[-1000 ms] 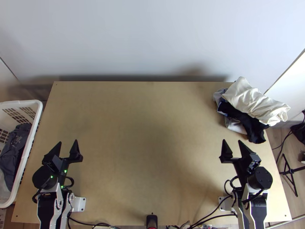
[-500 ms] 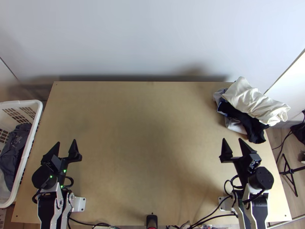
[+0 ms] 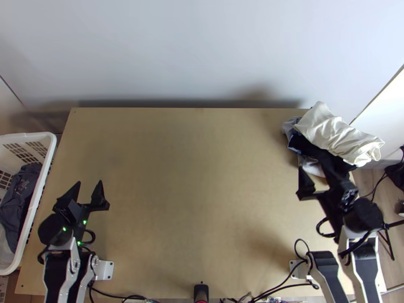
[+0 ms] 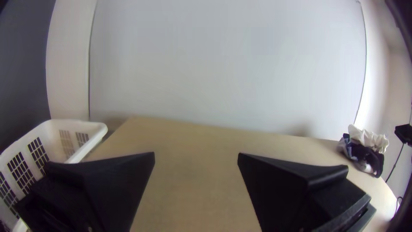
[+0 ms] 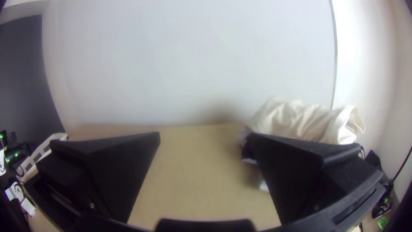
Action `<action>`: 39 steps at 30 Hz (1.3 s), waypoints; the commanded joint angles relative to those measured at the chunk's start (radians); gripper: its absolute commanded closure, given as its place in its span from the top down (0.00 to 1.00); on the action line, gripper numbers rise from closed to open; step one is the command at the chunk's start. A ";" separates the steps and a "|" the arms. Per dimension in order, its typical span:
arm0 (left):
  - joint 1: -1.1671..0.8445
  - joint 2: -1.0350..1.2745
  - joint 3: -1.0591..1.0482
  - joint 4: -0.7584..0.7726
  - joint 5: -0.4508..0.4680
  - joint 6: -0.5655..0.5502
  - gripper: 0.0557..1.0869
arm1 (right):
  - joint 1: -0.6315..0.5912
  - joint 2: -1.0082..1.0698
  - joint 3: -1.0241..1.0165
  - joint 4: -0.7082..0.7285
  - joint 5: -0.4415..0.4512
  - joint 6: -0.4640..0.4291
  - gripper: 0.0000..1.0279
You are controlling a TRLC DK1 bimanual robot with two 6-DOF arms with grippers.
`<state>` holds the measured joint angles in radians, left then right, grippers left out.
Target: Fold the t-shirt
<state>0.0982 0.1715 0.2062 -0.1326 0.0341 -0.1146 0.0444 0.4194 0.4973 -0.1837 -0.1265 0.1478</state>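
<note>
Two pincers, both open and holding nothing: the left one (image 3: 89,184) over the worktop (image 3: 202,202) near its left edge, the right one (image 3: 313,168) toward the right edge, one of its two fingers overlapping the heap (image 3: 343,144) in the top view; contact cannot be told. That one heap, bunched at the far right corner, has at least three cloths: cream (image 3: 328,129) uppermost, black (image 3: 323,151) and pale grey (image 3: 311,166) under it. Which is the t-shirt is unclear. One basket (image 3: 51,146) at the left edge has at least one dark cloth (image 3: 20,194).
</note>
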 commanded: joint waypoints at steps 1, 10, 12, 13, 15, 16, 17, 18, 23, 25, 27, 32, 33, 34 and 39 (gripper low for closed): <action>0.044 0.322 0.283 -0.032 0.007 0.004 0.95 | 0.012 0.202 0.247 -0.034 0.002 -0.005 0.95; 0.037 0.608 0.763 -0.229 0.021 -0.011 0.95 | 0.101 0.444 0.598 -0.085 0.047 0.013 0.95; 0.037 0.675 0.871 -0.249 0.021 -0.046 0.95 | 0.118 0.498 0.666 -0.097 0.074 0.012 0.95; 0.032 0.700 0.915 -0.252 0.021 -0.059 0.95 | 0.123 0.524 0.696 -0.100 0.077 0.012 0.95; 0.009 0.744 0.995 -0.252 0.021 -0.060 0.92 | 0.137 0.575 0.753 -0.100 0.085 0.007 0.95; 0.006 0.764 1.035 -0.252 0.023 -0.060 0.87 | 0.143 0.602 0.785 -0.099 0.091 0.007 0.95; -0.002 0.783 1.069 -0.245 0.027 -0.060 0.86 | 0.150 0.633 0.816 -0.099 0.097 0.007 0.95; -0.003 0.807 1.104 -0.240 0.035 -0.060 0.86 | 0.163 0.662 0.843 -0.099 0.108 0.003 0.95; 0.008 0.996 1.374 -0.300 0.035 -0.060 0.88 | 0.215 0.799 0.995 -0.096 0.131 -0.010 0.95; 0.006 1.080 1.501 -0.348 0.036 -0.057 0.93 | 0.224 0.854 1.057 -0.102 0.133 -0.010 0.95; -0.002 1.157 1.616 -0.386 0.043 -0.056 0.93 | 0.230 0.903 1.093 -0.103 0.133 -0.014 0.95; -0.025 1.293 1.756 -0.417 0.046 -0.036 0.93 | 0.249 0.984 1.132 -0.092 0.145 -0.021 0.95; -0.032 1.313 1.762 -0.424 0.046 -0.028 0.93 | 0.252 0.993 1.132 -0.092 0.145 -0.025 0.95; -0.038 1.329 1.762 -0.433 0.046 -0.023 0.93 | 0.252 1.003 1.135 -0.092 0.149 -0.025 0.95; -0.041 1.384 1.757 -0.458 0.036 -0.022 0.93 | 0.250 1.033 1.158 -0.092 0.171 -0.024 0.95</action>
<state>0.0708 1.4464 1.8893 -0.5533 0.0780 -0.1478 0.2855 1.3857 1.6058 -0.2806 0.0216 0.1257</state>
